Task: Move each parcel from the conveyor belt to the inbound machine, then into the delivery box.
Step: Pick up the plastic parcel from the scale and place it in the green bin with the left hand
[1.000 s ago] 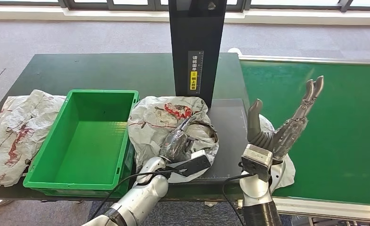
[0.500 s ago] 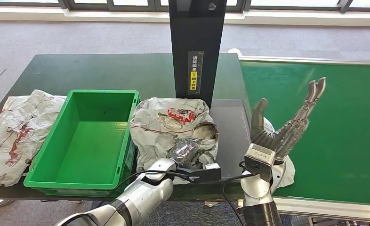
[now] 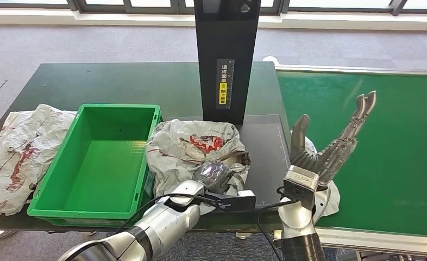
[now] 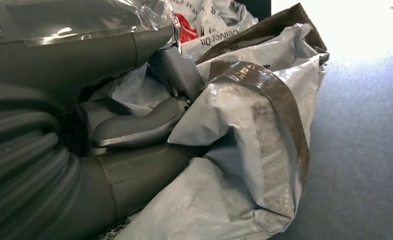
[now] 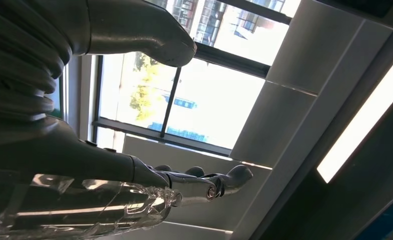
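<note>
Fingers of the left hand (image 3: 214, 175) are now clenching into the grey parcel (image 3: 198, 142), having curled down since a second ago, when they were lying stretched over it. That parcel is sitting on the dark scanning plate (image 3: 265, 157), touching the green delivery box (image 3: 100, 157). Over the conveyor belt (image 3: 385, 136), the right hand (image 3: 331, 144) is hovering splayed, grasping nothing, beside a white parcel (image 3: 331, 196) at the belt's near edge.
</note>
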